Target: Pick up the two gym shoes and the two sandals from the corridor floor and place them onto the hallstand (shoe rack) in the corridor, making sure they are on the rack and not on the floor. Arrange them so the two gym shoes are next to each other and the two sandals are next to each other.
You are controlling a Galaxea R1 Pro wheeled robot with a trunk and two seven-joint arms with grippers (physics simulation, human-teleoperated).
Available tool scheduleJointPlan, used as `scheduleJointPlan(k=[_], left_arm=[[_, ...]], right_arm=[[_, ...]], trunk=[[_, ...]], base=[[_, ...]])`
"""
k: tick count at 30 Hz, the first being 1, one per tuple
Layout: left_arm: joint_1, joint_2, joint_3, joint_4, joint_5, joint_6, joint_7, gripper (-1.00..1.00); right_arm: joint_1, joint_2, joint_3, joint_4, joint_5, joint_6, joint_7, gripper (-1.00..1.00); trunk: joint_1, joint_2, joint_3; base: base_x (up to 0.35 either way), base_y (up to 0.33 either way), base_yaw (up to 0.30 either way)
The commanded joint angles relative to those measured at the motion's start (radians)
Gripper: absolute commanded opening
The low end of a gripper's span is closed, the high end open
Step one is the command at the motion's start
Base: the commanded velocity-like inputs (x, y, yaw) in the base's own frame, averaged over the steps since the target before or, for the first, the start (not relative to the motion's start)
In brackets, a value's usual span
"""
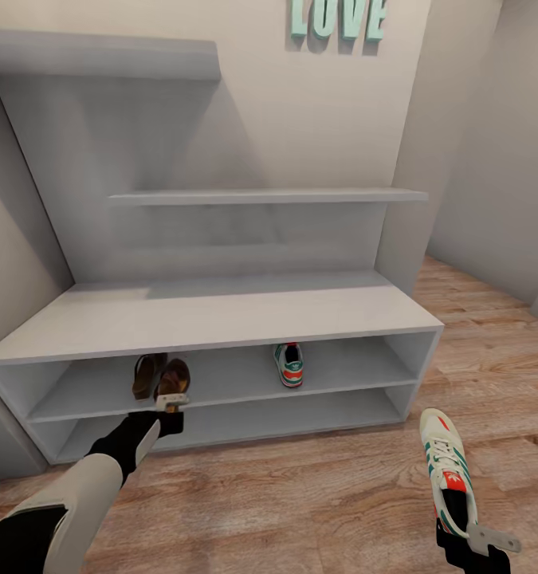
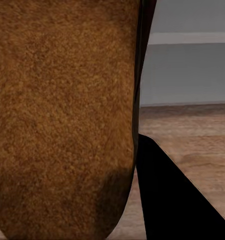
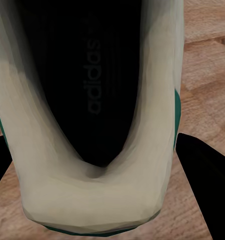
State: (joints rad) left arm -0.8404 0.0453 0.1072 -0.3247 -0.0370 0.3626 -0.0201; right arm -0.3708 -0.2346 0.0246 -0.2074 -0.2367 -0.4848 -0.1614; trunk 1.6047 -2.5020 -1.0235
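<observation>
The pale-grey hallstand (image 1: 221,315) stands under the teal "LOVE" letters. On its upper open shelf lie one dark brown sandal (image 1: 147,375) and, to the right, one white gym shoe (image 1: 290,365). My left gripper (image 1: 171,403) is shut on the second sandal (image 1: 175,376) by its heel, at the shelf's front edge right beside the first. In the left wrist view its tan insole (image 2: 62,110) is close up beside a black finger (image 2: 177,200). My right gripper (image 1: 472,538) is shut on the other gym shoe (image 1: 444,462), over the corridor floor (image 1: 300,494) off the hallstand's right end. Dark fingers (image 3: 207,170) flank the shoe's heel (image 3: 92,200).
Two floating shelves (image 1: 269,195) hang on the wall above the bench. The lower shelf level (image 1: 261,418) holds nothing. A grey wall (image 1: 492,159) closes the right side, and wood flooring runs in front of the unit.
</observation>
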Motion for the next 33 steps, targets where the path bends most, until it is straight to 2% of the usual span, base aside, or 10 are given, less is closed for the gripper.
scheduleJointPlan(k=[1,27,33], left_arm=[[0.000,-0.001,0.006,-0.002,-0.006,0.007,-0.001,-1.00],[0.004,0.000,0.006,-0.002,-0.004,0.004,0.006,-1.00],[0.004,0.001,0.006,-0.002,-0.002,0.004,0.006,-1.00]], right_arm=[[0.000,0.000,0.003,0.000,-0.006,-0.003,-0.001,-1.00],[0.000,0.000,0.003,0.000,-0.006,-0.003,-0.001,-1.00],[0.000,0.000,0.003,0.000,-0.006,-0.003,-0.001,-1.00]], trunk=[[0.000,0.000,-0.001],[0.000,0.000,-0.001],[0.000,0.000,-0.001]], base=[[0.049,0.000,0.000],[0.082,0.000,0.000],[0.230,0.000,0.000]])
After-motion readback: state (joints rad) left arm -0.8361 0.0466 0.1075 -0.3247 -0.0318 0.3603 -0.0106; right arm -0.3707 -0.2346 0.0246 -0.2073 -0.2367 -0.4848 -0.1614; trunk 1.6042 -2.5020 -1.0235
